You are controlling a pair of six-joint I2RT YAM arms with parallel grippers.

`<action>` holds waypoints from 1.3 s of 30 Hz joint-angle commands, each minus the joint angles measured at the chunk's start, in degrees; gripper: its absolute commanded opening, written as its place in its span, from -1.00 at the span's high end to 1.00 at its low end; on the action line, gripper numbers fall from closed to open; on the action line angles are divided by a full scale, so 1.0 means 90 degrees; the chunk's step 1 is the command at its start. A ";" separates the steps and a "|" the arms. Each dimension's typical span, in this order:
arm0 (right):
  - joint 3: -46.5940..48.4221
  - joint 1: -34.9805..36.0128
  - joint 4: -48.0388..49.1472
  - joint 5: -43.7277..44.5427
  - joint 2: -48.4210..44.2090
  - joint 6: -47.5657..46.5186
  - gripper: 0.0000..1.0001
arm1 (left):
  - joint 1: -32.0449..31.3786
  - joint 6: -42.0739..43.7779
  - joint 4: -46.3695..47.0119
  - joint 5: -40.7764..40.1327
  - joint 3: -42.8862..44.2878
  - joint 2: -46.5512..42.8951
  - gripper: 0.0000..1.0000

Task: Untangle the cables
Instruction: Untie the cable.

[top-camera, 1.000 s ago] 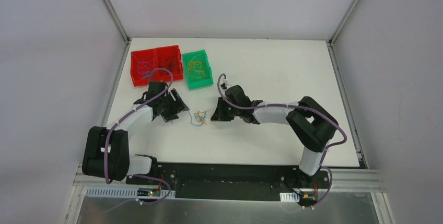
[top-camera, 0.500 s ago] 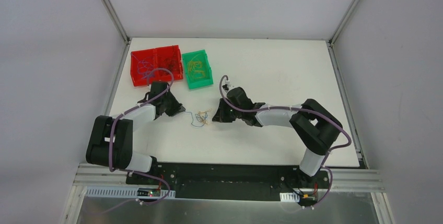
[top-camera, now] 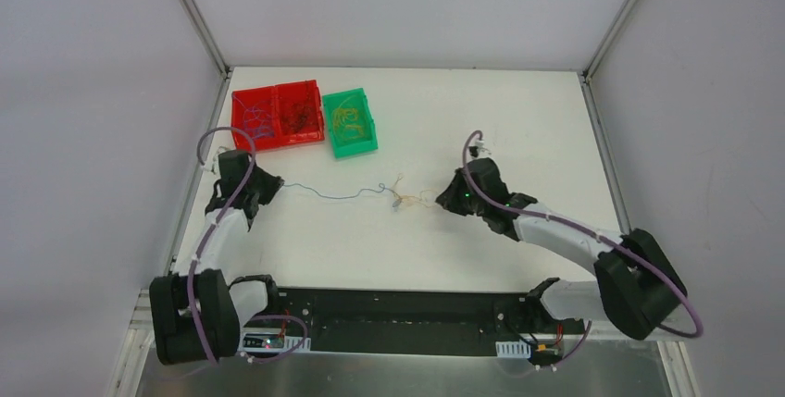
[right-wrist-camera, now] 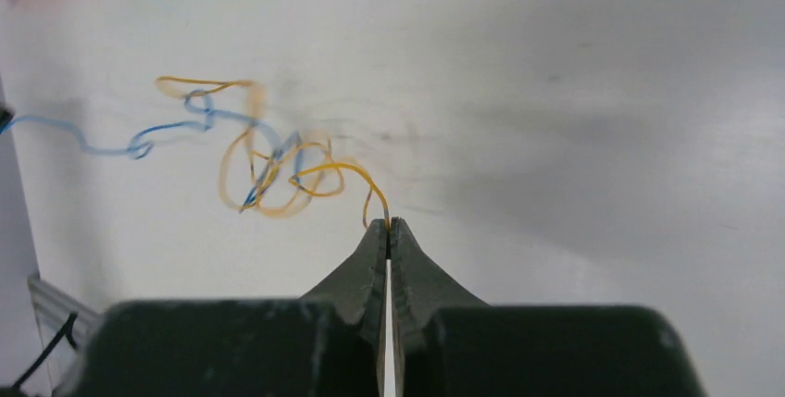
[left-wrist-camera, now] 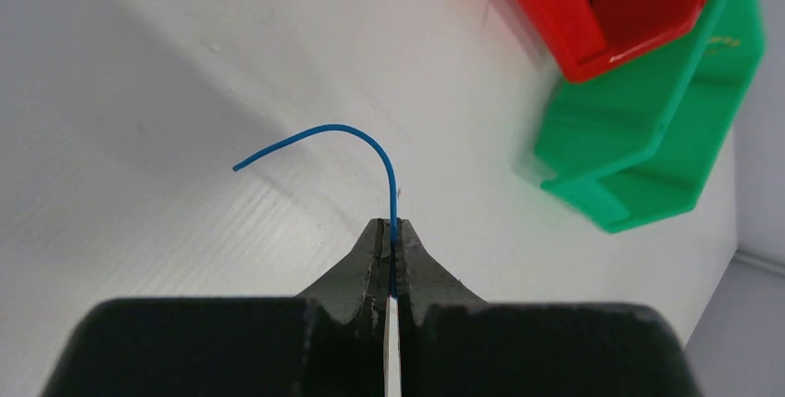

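The cables are stretched in a line across the table. A thin blue cable (top-camera: 329, 196) runs from my left gripper (top-camera: 267, 186) to a small knot (top-camera: 400, 196) of blue and yellow-orange strands. From the knot a yellow-orange cable (top-camera: 424, 199) leads to my right gripper (top-camera: 442, 201). In the left wrist view my left gripper (left-wrist-camera: 391, 227) is shut on the blue cable (left-wrist-camera: 370, 142), whose free end curls ahead of the tips. The right wrist view shows my right gripper (right-wrist-camera: 388, 223) shut on the yellow-orange cable (right-wrist-camera: 356, 173), with the knot (right-wrist-camera: 278, 175) just beyond.
A red two-part bin (top-camera: 278, 143) and a green bin (top-camera: 357, 148) stand at the back left, each holding sorted wires. Both bins, red (left-wrist-camera: 565, 27) and green (left-wrist-camera: 648, 166), lie close ahead of the left gripper. Metal rails edge the table.
Left gripper shut on the blue cable and pulled left; the right arm pulled right with the yellow-orange cable. The tight clump has drawn out into a long line with a small knot.
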 commanded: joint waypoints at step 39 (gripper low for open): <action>0.0214 -0.2261 -0.2268 -0.0521 -0.2539 -0.0450 1.00 | -0.1634 0.0999 -0.1120 0.0646 0.1034 -0.0244 0.24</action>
